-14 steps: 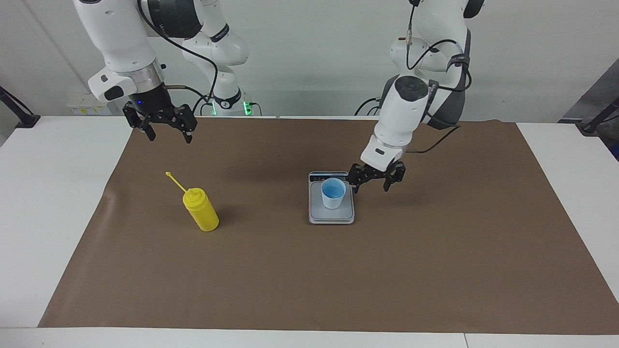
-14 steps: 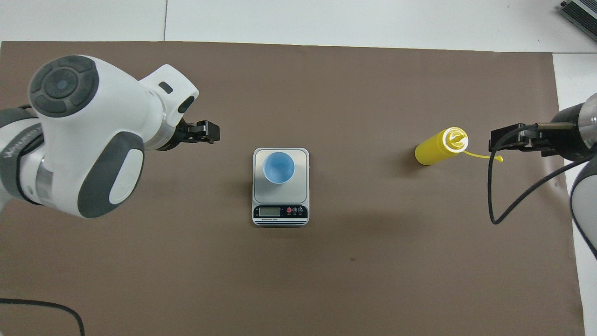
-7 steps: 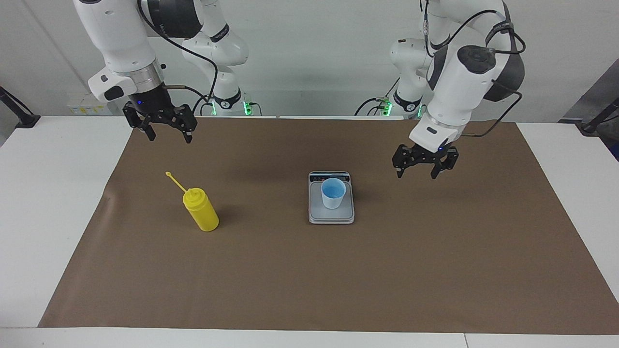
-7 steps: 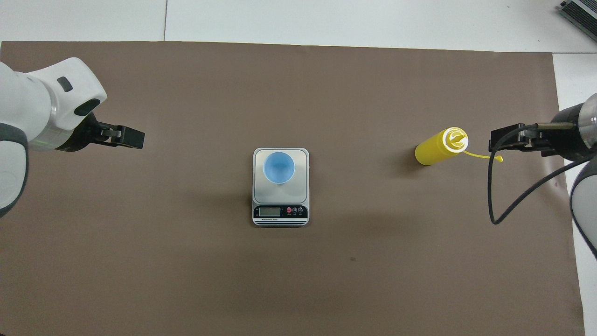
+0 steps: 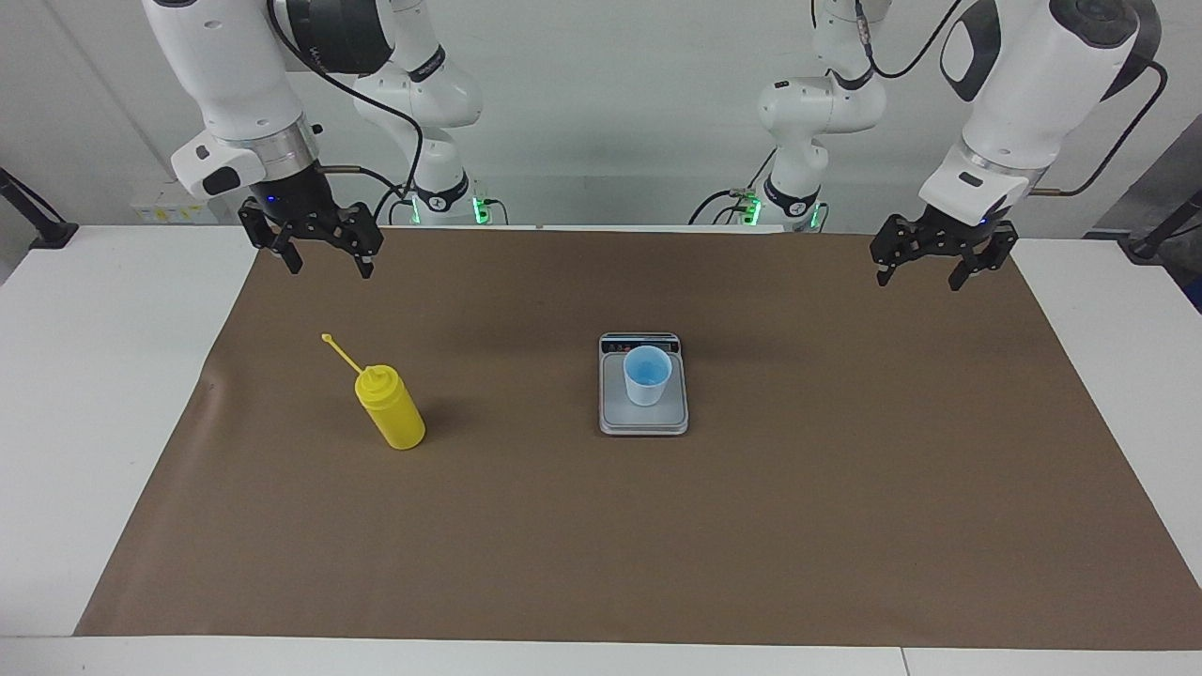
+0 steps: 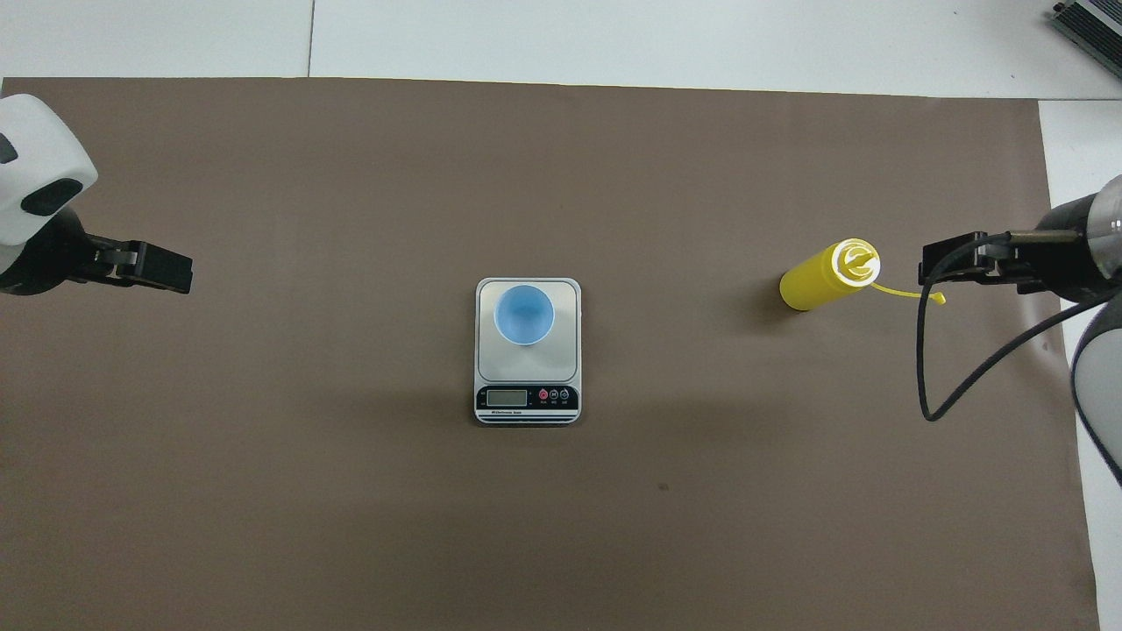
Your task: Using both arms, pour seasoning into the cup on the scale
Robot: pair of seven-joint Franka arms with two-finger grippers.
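Note:
The yellow seasoning bottle [image 5: 390,408] stands upright on the brown mat toward the right arm's end, its cap strap sticking out; it also shows in the overhead view [image 6: 820,279]. The pale blue cup [image 5: 647,376] [image 6: 523,314] stands upright on the silver-grey scale [image 5: 643,422] [image 6: 570,350] at the mat's middle. My right gripper [image 5: 329,269] [image 6: 951,263] is open and empty, raised over the mat's edge beside the bottle's strap. My left gripper [image 5: 919,280] [image 6: 166,267] is open and empty, raised over the mat at the left arm's end.
The brown mat [image 5: 751,526] covers most of the white table [image 5: 94,376]. A black cable [image 6: 929,368] hangs from the right arm. The scale's dark display strip [image 6: 526,399] faces the robots.
My left gripper has pulled away from beside the cup, rising and moving to the left arm's end of the mat. The right arm, bottle, cup and scale have not moved.

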